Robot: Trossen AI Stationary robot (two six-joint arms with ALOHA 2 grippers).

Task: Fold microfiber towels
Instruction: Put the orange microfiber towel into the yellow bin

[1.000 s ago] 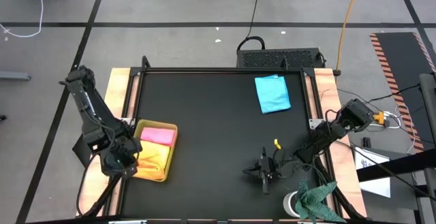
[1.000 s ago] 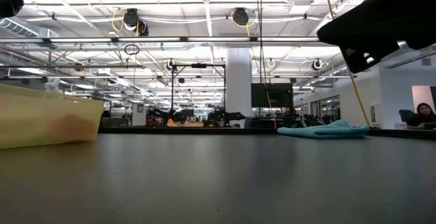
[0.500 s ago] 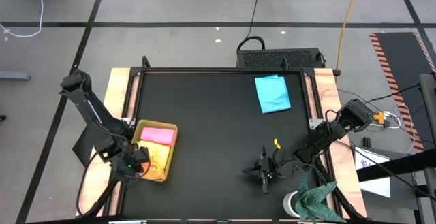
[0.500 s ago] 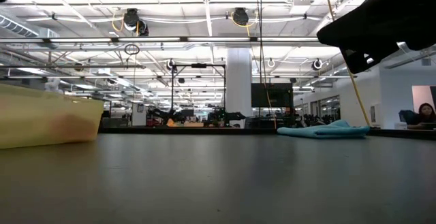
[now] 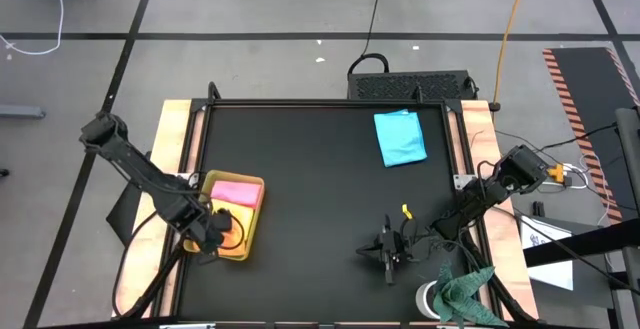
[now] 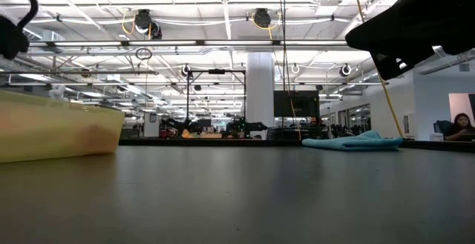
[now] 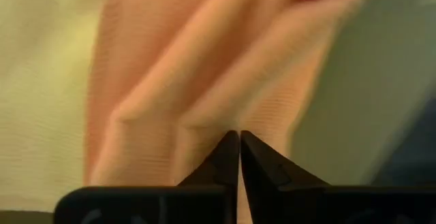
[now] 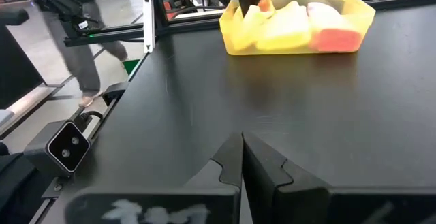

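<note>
A translucent yellow tray [image 5: 262, 201] stands at the table's left and also shows in the low view [image 6: 59, 129]. In it lie a pink towel [image 5: 237, 193], a yellow towel [image 8: 286, 30] and an orange towel [image 7: 204, 81]. My left gripper [image 5: 216, 232] reaches down into the tray's near end, shut and empty over the orange towel. A light blue towel [image 5: 400, 137] lies flat at the far right of the table. My right gripper [image 5: 375, 252] hovers shut near the table's front right, with nothing in it. My left gripper is shut above a raised fold of the orange towel [image 7: 219, 118] with nothing between its two fingertips, coming from above and pointing steeply down. Creases in the cloth run toward the fingertips. The towel lies in the tray beside the yellow one.
A dark green cloth [image 5: 465, 291] lies off the mat at the front right corner. Cables trail by the right arm [image 5: 500, 184]. The black mat [image 5: 320, 189] lies bare between the tray and the blue towel.
My left gripper has moved from outside the tray's near left corner toward the table's right and down into the tray, turning as it went. The tray has slid a little toward the right.
</note>
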